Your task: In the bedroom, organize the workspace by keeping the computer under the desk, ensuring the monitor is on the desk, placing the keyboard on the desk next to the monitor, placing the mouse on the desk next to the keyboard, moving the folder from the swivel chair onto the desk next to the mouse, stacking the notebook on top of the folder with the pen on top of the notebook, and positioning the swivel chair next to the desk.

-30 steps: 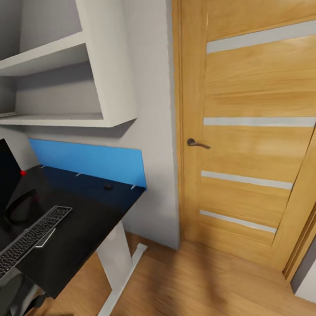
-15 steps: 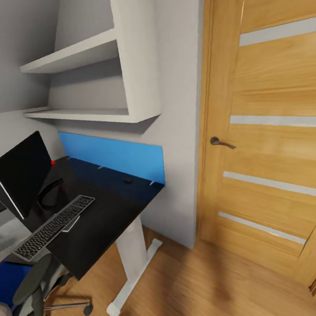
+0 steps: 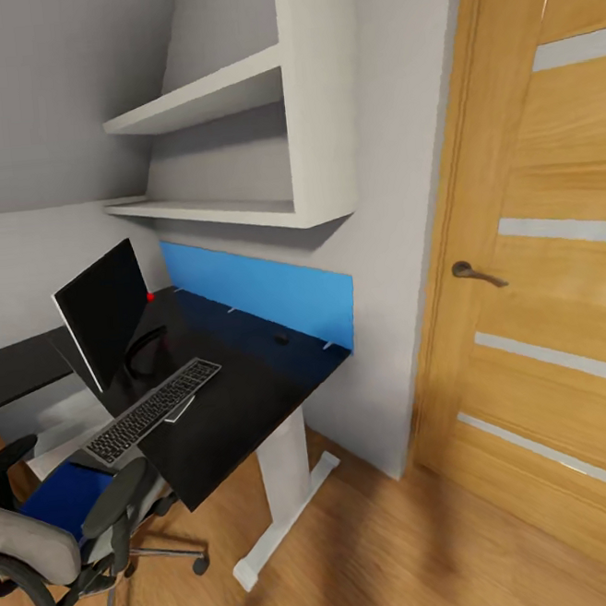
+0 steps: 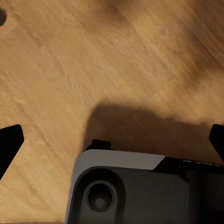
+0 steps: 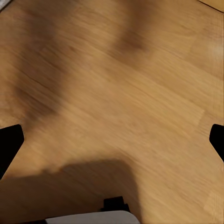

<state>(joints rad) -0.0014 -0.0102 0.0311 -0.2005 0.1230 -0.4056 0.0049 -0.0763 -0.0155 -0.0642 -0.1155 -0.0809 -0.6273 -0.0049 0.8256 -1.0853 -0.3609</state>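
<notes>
Approach leg — robot facing the desk (image 3: pixel 248 410) corner, nothing in hand. Monitor (image 3: pixel 104 308) and keyboard (image 3: pixel 153 410) sitting on the desk; the small dark mouse (image 3: pixel 282 340) lying near the blue wall panel (image 3: pixel 265 293), well apart from the keyboard. Blue folder (image 3: pixel 66 492) resting on the swivel chair (image 3: pixel 57 540) seat — likely the next pickup. Both wrist views are pointing at the floor (image 5: pixel 121 93); fingers (image 4: pixel 10 142) spread wide. Chair armrests are crowding the reach.
</notes>
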